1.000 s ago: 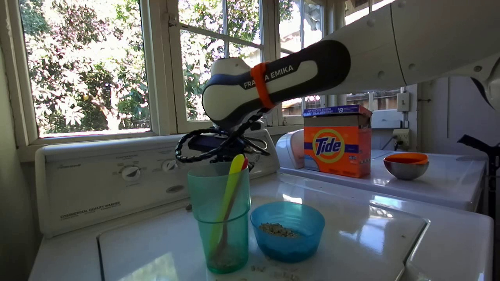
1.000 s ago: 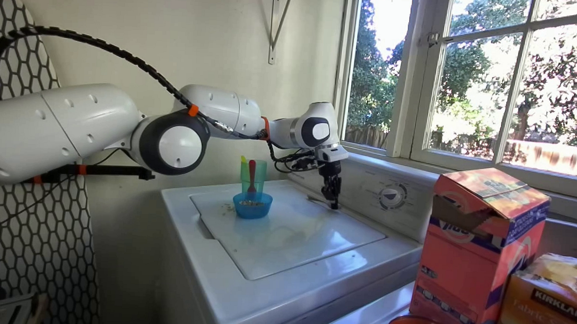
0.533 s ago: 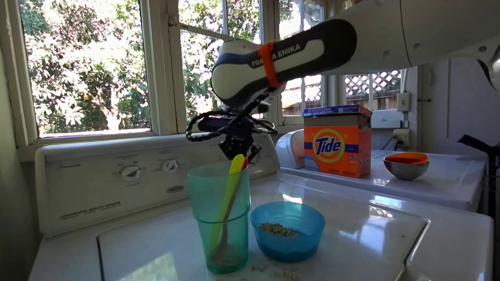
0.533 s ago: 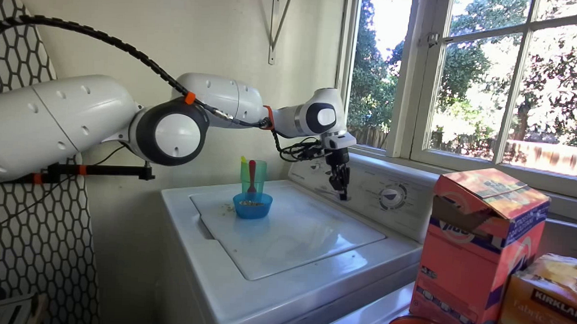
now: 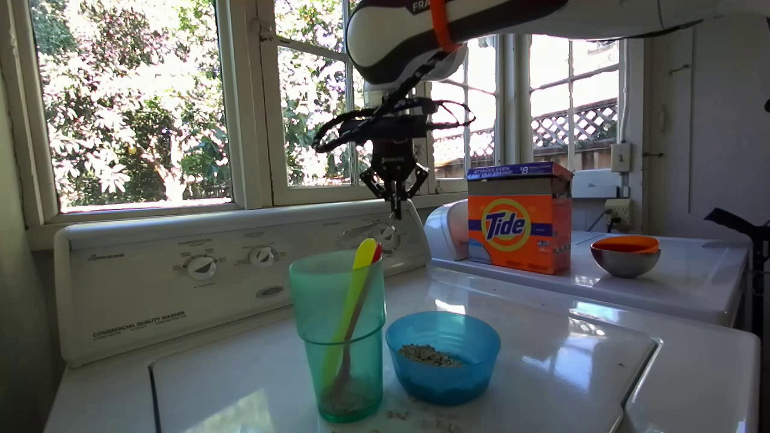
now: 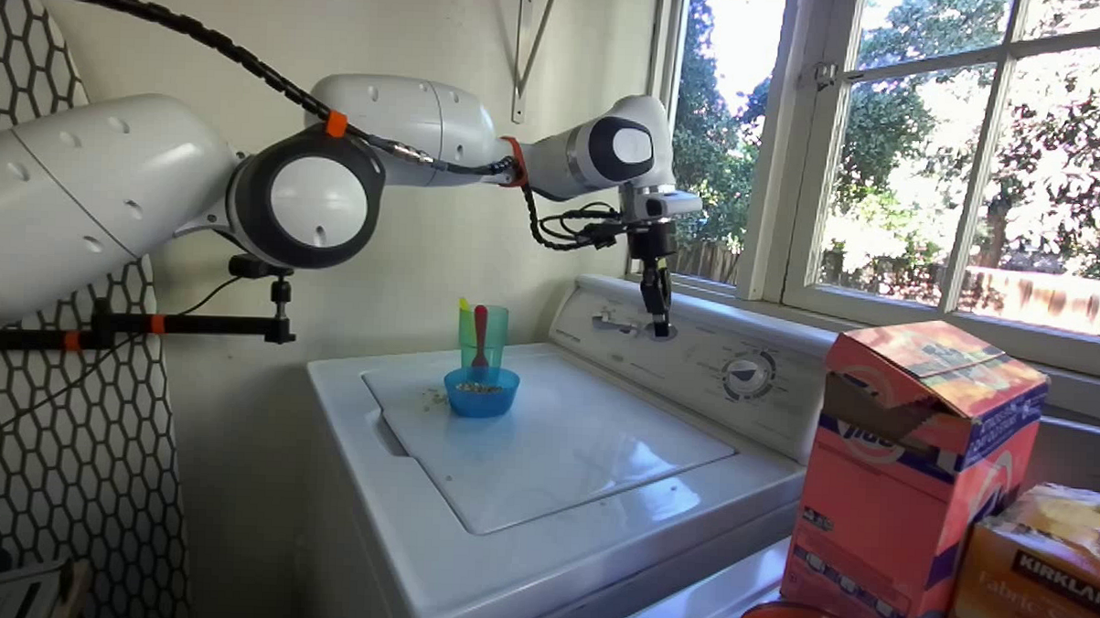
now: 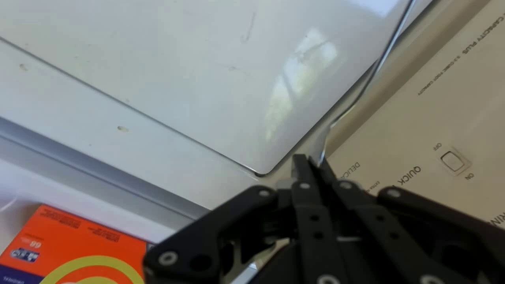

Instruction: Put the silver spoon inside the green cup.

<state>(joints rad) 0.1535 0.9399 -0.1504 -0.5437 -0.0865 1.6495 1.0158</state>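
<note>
- The silver spoon point(image 7: 367, 83) was between the fingers point(image 7: 302, 171), gripped near one end; in the wrist view the rest ran out past the tips. I could not make out which end I had.
- Gripper point(image 5: 396, 215): pointed down, fingers almost together, only the thin spoon between them. I saw the fingers touch nothing else.
- Progress (my reading): pick-up was done, with the spoon in the air near the control panel point(image 5: 144, 282). Carrying it to the green cup point(image 5: 310, 307), lining it up over the mouth, lowering and releasing were left.
- The green cup stood upright on the washer lid point(image 6: 563, 456), lower than the fingers and well apart from them in both exterior views; the spoon was not yet in it.
- Yellow-green utensil point(image 5: 363, 255) and red utensil point(image 6: 481, 325): leaned inside the cup, below the fingers; I expected them to crowd its mouth.
- Blue bowl point(image 5: 469, 370): sat just beside the cup, also below the fingers; I could not tell if the two touched.
- Tide box point(image 5: 520, 234): stood to the right of the fingers in an exterior view, apart from them.
</note>
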